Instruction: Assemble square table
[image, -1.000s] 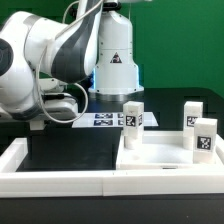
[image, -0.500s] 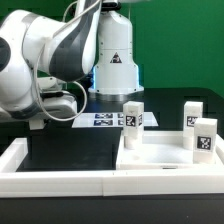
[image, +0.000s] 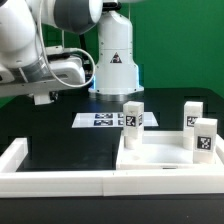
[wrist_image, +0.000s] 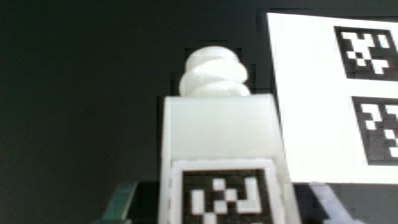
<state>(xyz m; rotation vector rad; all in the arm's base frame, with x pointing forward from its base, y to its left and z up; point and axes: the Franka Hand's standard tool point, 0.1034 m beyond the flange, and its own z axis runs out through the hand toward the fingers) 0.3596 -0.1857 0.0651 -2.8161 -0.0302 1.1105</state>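
Three legs (image: 133, 119) stand up on the square slab (image: 160, 160), at the exterior view's right of the black tabletop (image: 60, 160). The pincer (wrist_image: 231, 205) looks clamped on a fourth leg (wrist_image: 222, 135), though its tips barely show. That leg is still left to fit. The marker board (wrist_image: 338, 90) lies just beside it; darker tabletop elsewhere gives open room.

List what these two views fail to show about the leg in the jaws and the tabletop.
- Exterior view: the held leg cannot be picked out; the arm seems to cover it.
- Wrist view: the jaws are cut off by the picture's edge, so only dark slivers show.
- Exterior view: the tabletop corner holes are hidden by its raised rim and the standing legs.
- Wrist view: the marker board is cut off by the edge.
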